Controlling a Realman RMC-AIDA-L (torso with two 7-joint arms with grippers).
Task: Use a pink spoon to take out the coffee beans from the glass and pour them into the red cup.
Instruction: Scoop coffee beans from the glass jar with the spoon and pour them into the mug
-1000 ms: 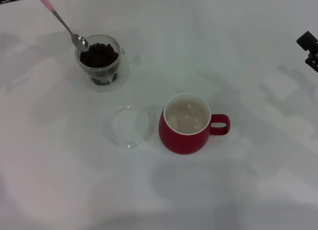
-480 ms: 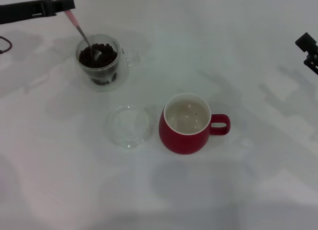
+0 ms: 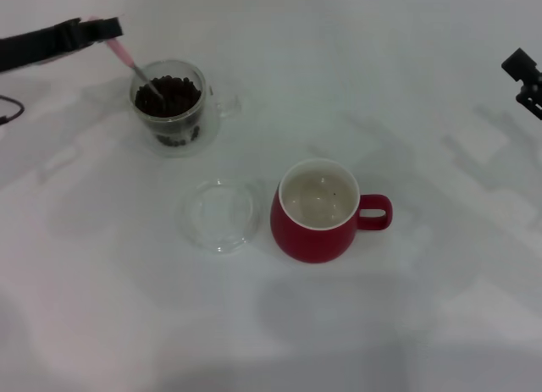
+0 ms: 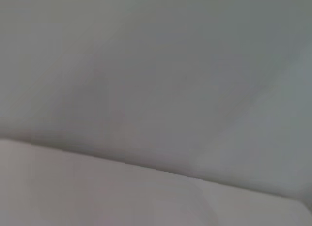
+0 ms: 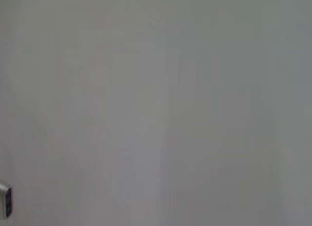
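Left gripper (image 3: 108, 28) is clenched on the pale handle of the pink spoon (image 3: 134, 67), up by the far left corner of the table (image 3: 406, 341). The spoon slants down into the glass (image 3: 169, 106), bowl buried in the coffee beans (image 3: 172, 94). Danger here: lift too fast or tilted and beans roll off onto the tabletop; lever the shaft against the rim and the glass could tip. The red cup (image 3: 318, 211) waits mid-table, well apart, a clear dish (image 3: 218, 214) beside it. Right gripper (image 3: 525, 80) parked at the right edge; its jaws are open.
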